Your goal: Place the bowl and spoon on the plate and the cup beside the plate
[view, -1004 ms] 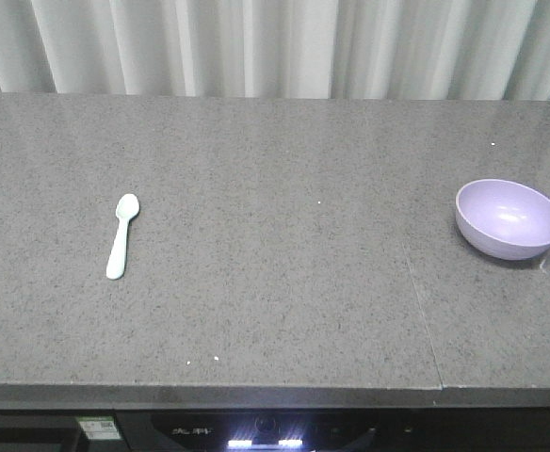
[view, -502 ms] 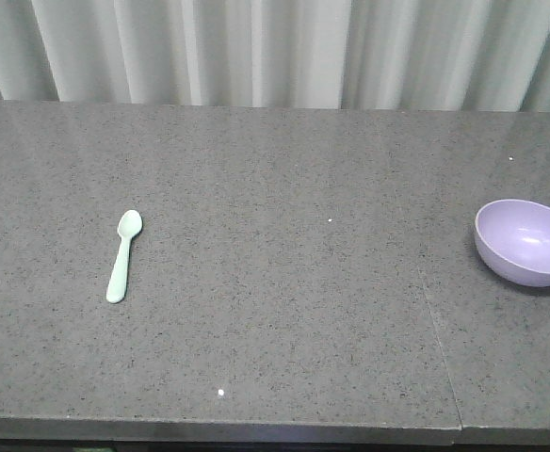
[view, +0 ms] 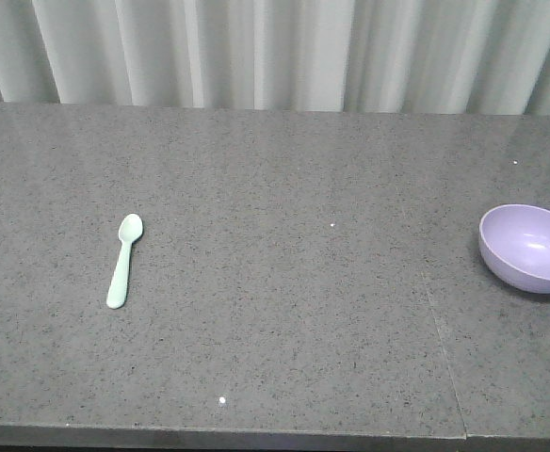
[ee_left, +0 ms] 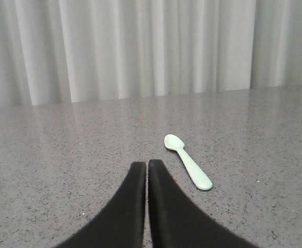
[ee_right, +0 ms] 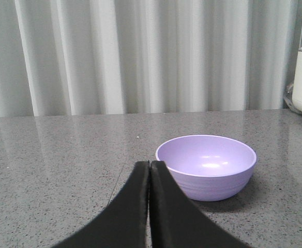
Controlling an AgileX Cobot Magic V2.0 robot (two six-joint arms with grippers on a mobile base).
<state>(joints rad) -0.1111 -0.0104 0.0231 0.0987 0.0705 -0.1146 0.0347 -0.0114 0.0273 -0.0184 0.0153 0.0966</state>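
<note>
L gripper (ee_left: 147,164) tgthr | R gripper (ee_right: 149,164) tgthr | spoon (view: 124,261), bowl (view: 529,249) lower in view vs before

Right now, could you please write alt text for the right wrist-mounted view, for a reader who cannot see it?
A small round lavender-purple plastic bowl sits upright and empty on a grey speckled stone countertop, just ahead and to the right of the right gripper, whose black jaws are shut together. A pale pleated curtain hangs behind.
</note>
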